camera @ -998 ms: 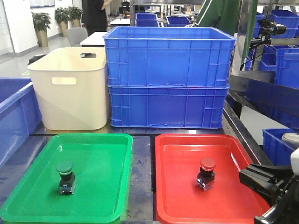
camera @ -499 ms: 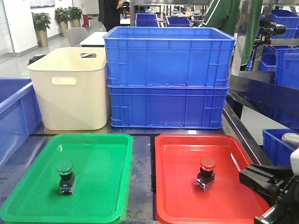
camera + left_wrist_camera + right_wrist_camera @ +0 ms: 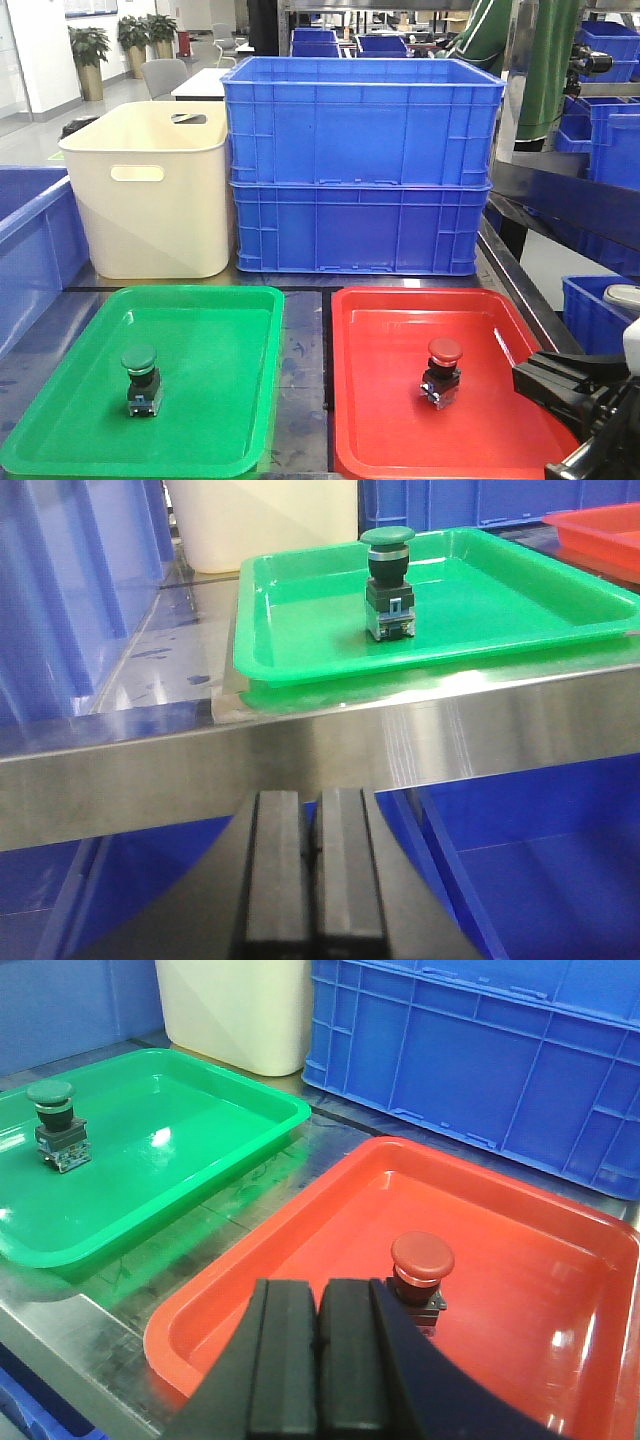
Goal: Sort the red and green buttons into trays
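Sorting looks finished from where I stand: the green button [image 3: 139, 378] sits upright inside the green tray [image 3: 235, 400], and the red button [image 3: 443, 371] sits upright inside the red tray [image 3: 385, 420], each well clear of its tray's rim. I'd judge the step in hand to be the pull-back at the end, so the next move calls for little more than keeping both arms clear of the trays so nothing gets nudged.

The left end effector [image 3: 312, 880] hangs below the steel edge of the desk [image 3: 300, 750], its two black pads pressed together with nothing between them. The green button lies ahead of it and above, up on the desk, well apart.

The right end effector [image 3: 320, 1360] is likewise closed on nothing, pads touching. It hovers over the near rim of the red tray, with the red button just ahead of it and slightly to its right, near but not touching. The green tray lies off to its left, beside the red one.

Behind the trays stand stacked blue crates [image 3: 360, 170] and a cream tub [image 3: 150, 190].
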